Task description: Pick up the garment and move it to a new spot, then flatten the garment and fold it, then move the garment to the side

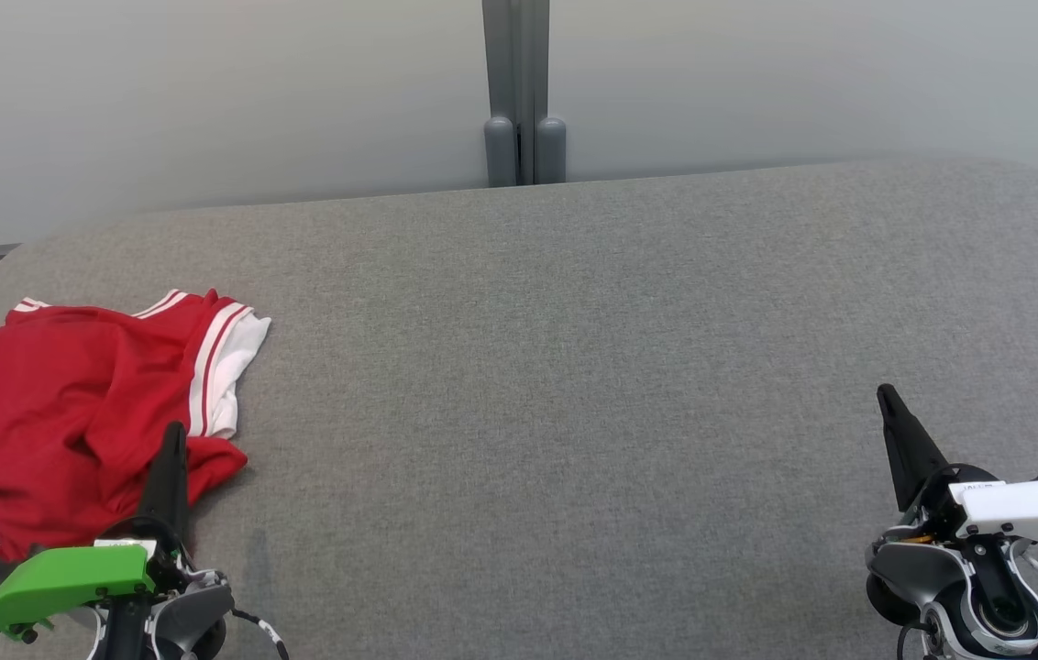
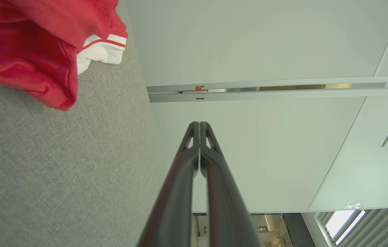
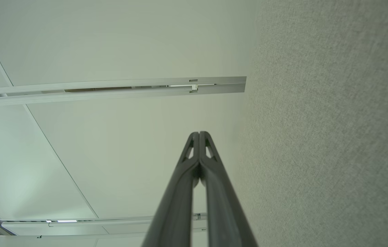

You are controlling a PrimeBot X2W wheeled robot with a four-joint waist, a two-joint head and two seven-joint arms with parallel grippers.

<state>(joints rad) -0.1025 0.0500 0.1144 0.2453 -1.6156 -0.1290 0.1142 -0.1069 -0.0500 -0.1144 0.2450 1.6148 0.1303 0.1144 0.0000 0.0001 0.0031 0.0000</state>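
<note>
Left gripper [image 1: 174, 438] sits at the near left, closed, its two dark fingers pointing toward the far side and reading as a single spike above a green housing [image 1: 70, 577]. Right gripper [image 1: 887, 396] mirrors it at the near right, also closed, leaning slightly left above a white housing [image 1: 1028, 509]. A crumpled red garment [image 1: 70, 394] with white striped trim lies at the near left of a grey cloth surface [image 1: 574, 367], well apart from the right gripper. From the head, the left fingers overlap the garment's near right edge.

Closer in, the left wrist camera shows the left gripper [image 2: 199, 124] with tips touching and the garment [image 2: 26, 44] off to one side, apart from the fingers, a white cuff [image 2: 101, 53] peeking from the red folds. On the right wrist camera, the right gripper [image 3: 199, 133] has its tips pressed together, with bare surface [image 3: 334, 137] alongside and pale wall panels [image 3: 111, 44] beyond.
</note>
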